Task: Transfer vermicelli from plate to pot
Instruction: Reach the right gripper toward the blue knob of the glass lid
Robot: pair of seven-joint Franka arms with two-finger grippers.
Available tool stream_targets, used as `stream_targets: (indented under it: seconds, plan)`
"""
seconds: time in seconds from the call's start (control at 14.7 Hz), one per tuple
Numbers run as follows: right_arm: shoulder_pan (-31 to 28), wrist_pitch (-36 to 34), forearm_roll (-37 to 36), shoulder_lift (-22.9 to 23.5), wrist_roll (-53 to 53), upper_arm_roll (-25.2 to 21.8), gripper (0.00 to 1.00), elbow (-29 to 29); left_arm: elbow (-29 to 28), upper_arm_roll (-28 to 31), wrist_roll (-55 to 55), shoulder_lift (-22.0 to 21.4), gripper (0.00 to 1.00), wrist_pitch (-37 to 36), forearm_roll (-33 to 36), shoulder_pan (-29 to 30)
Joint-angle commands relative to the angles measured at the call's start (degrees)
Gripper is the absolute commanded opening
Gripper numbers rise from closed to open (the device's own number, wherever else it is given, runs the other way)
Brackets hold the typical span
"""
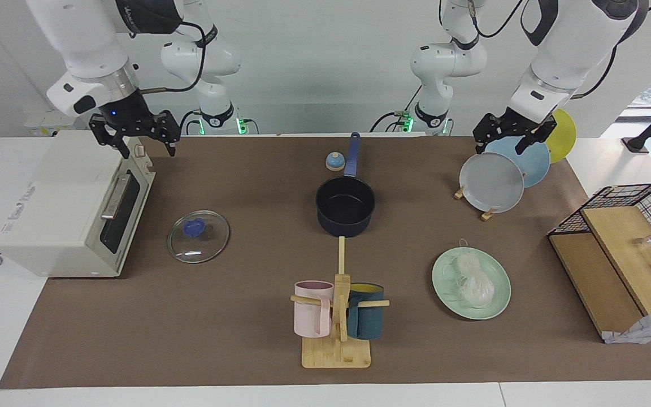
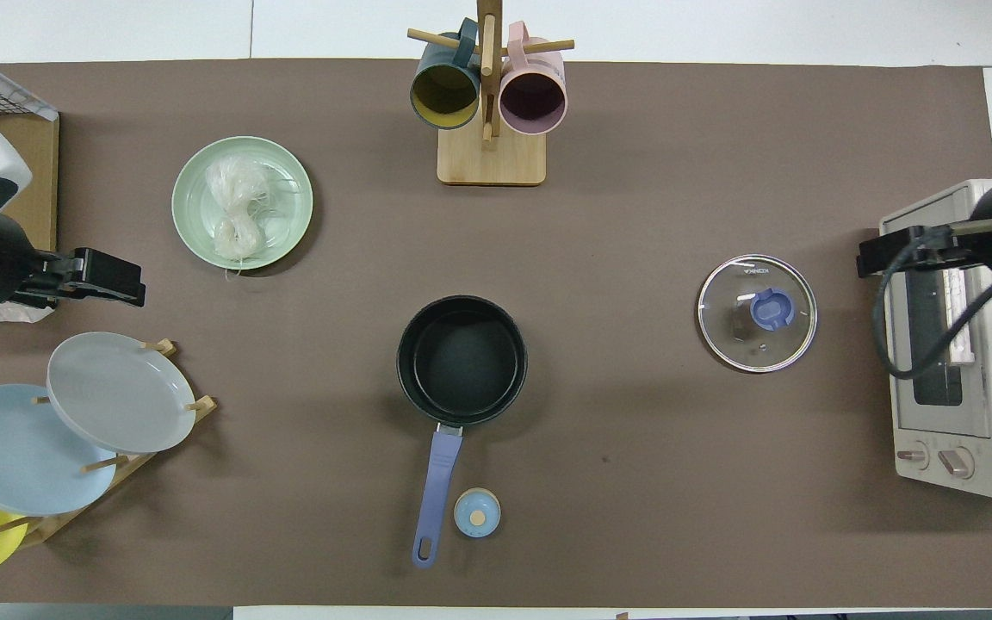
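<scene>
My claws are black on white arms. The surface (image 1: 246, 339) is brown. The plate (image 1: 495, 302) is pale mint green, the vermicelli (image 1: 472, 281) translucent white. The pot (image 1: 345, 208) is dark navy, black inside, its handle (image 1: 352, 154) blue. Racked plates: grey (image 1: 491, 182), light blue (image 1: 532, 161), yellow (image 1: 564, 135).

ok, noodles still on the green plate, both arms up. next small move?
Probably bring the right gripper, open above the oven's front, over to the glass lid: it is the closer arm, and the pot sits uncovered.
</scene>
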Motion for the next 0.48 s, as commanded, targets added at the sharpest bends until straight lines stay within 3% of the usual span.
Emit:
stream_targets:
  seconds: [0.0,0.2,0.41]
  plan:
    - [0.6,9.5,0.9,0.1,1.8,0.7,1.0,-9.5,1.2,0.0,-0.9,0.9,1.0,0.4,-0.6,-0.2]
    - [-0.1,17.2,0.8,4.9,1.4,0.6,1.0,-12.7,1.4,0.0,-0.9,2.7,1.0,2.1,-0.8,-0.2]
    - [-0.2,27.1,0.8,5.6,1.1,0.6,1.0,-20.9,1.6,0.0,-0.9,7.0,1.0,7.0,-0.4,-0.3]
